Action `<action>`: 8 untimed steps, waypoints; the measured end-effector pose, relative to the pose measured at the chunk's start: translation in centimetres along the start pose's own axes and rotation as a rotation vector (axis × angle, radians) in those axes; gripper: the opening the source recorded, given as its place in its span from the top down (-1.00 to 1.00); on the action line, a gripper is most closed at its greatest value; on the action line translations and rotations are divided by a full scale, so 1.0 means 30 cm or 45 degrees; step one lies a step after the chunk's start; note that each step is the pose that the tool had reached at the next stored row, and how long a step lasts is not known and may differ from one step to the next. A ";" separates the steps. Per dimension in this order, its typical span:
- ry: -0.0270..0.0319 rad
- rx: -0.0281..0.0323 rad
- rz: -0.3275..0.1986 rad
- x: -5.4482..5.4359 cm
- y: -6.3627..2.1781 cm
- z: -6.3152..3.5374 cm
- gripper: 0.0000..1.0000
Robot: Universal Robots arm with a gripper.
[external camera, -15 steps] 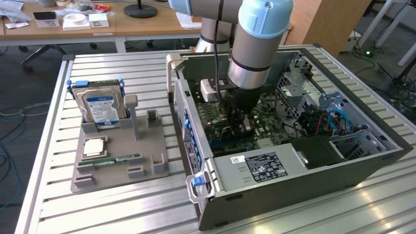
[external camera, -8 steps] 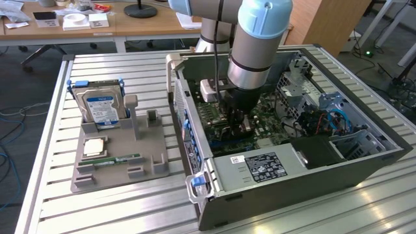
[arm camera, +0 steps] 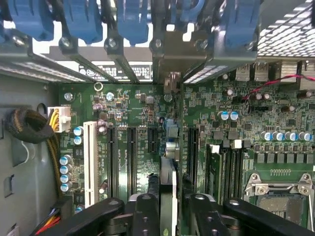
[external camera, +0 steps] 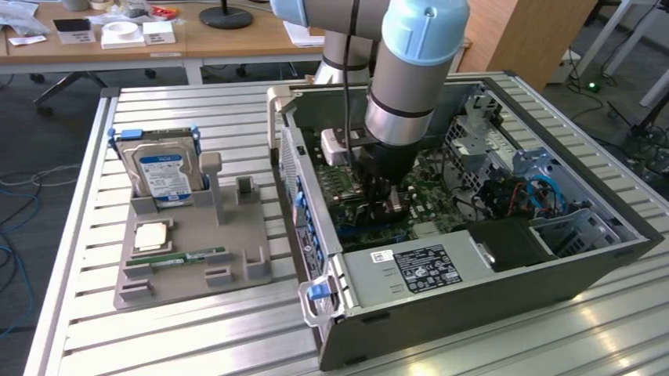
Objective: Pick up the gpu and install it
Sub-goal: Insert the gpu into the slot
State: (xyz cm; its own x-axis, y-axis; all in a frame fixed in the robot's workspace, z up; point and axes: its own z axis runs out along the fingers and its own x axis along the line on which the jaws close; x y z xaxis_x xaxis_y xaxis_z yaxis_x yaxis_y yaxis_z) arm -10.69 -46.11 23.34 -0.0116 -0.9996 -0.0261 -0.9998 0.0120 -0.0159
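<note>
The black fingers [arm camera: 147,214] are clamped on the gpu [arm camera: 168,191], one on each side of the thin card, low in the middle of the wrist picture. The gripper [arm camera: 170,216] holds the card edge-on, so it appears as a narrow dark strip with a pale edge. Its long axis runs away from the camera over the green motherboard [arm camera: 275,162] to a silvery bracket end [arm camera: 170,66] at the case's rear wall. Long black slots [arm camera: 132,157] lie parallel on either side of it, and a white slot [arm camera: 89,162] stands further off. Blue plastic clips [arm camera: 128,19] line the upper edge, above perforated metal slot covers.

In the exterior view, the grey arm [external camera: 408,70] reaches down in the centre of the frame into the open metal case [external camera: 491,282]. The gripper [external camera: 381,196] is inside it, just above the board, and the card is hard to make out there. At the exterior view's left, a grey tray [external camera: 188,266] on the ribbed aluminium table [external camera: 209,337] holds an upright silver drive [external camera: 162,172] with a blue label and a flat green stick [external camera: 193,256].
</note>
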 end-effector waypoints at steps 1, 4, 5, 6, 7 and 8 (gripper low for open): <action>0.0005 0.0000 -0.001 0.000 -0.001 -0.001 0.35; 0.0013 -0.0005 -0.001 0.001 -0.002 -0.002 0.10; 0.0012 -0.0005 -0.001 0.001 -0.001 -0.002 0.10; 0.0014 -0.0005 -0.001 0.001 -0.002 -0.002 -0.01; 0.0013 -0.0005 -0.001 0.001 -0.002 -0.002 -0.01; 0.0013 -0.0005 -0.001 0.001 -0.002 -0.002 -0.14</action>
State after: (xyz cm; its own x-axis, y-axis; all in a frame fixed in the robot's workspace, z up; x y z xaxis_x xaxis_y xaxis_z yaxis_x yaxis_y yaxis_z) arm -10.65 -46.13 23.40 -0.0106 -0.9996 -0.0251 -0.9998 0.0110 -0.0156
